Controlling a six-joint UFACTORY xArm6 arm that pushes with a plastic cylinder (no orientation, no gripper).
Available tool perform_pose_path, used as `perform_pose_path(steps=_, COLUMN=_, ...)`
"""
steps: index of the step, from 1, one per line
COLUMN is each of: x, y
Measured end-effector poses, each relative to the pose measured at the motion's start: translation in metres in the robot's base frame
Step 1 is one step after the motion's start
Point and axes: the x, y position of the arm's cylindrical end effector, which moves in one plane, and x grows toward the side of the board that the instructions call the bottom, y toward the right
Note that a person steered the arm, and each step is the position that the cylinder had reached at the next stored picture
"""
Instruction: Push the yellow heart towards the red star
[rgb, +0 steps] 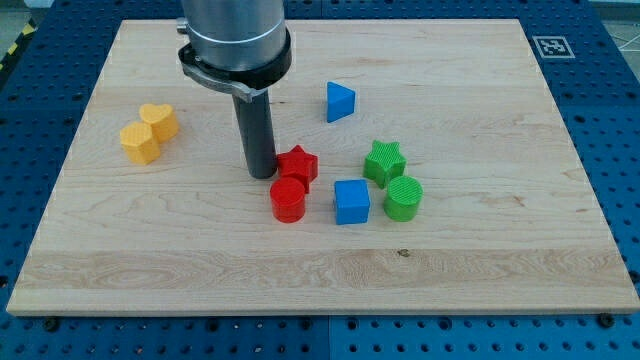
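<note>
One rod, no jaws to open or close: my tip (262, 175) rests on the wooden board (480, 270), holding nothing, just left of the red star (298, 163). A red cylinder (288, 200) sits just below the star. The yellow heart (159, 121) lies well apart at the view's left, touching a yellow hexagonal block (140, 143).
</note>
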Motion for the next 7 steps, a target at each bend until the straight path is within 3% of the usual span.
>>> perform_pose_path(steps=3, x=-0.011, y=-0.024)
perform_pose_path(steps=4, x=0.002, y=-0.041)
perform_pose_path(steps=5, x=0.017, y=-0.068)
perform_pose_path(steps=7, x=0.02, y=-0.178)
